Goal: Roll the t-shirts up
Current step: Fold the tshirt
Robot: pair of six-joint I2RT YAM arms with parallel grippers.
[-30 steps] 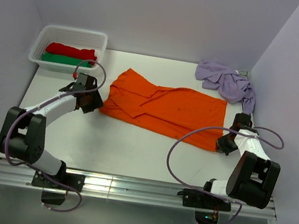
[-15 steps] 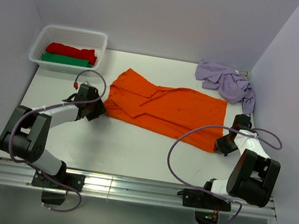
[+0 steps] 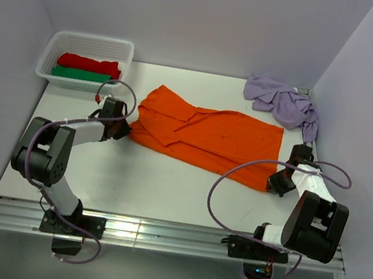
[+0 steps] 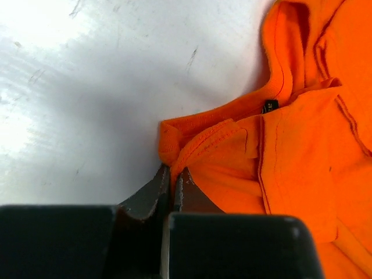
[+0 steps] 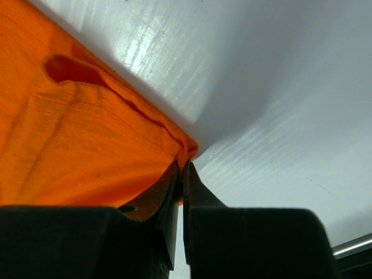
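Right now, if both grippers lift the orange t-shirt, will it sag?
Probably sag: the orange t-shirt lies in soft folds and wrinkles, so its middle would likely droop between the left gripper and the right gripper. It looks thin and light, likely easy to lift. Each pinch catches only a hem edge, so fabric might slip out.

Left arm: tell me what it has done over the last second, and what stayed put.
The left pincer eased in to the orange t-shirt at the corner nearest that arm and shut on its edge. The right pincer stayed shut on the shirt's opposite corner; the shirt, the lilac t-shirt and the basket lie as before.
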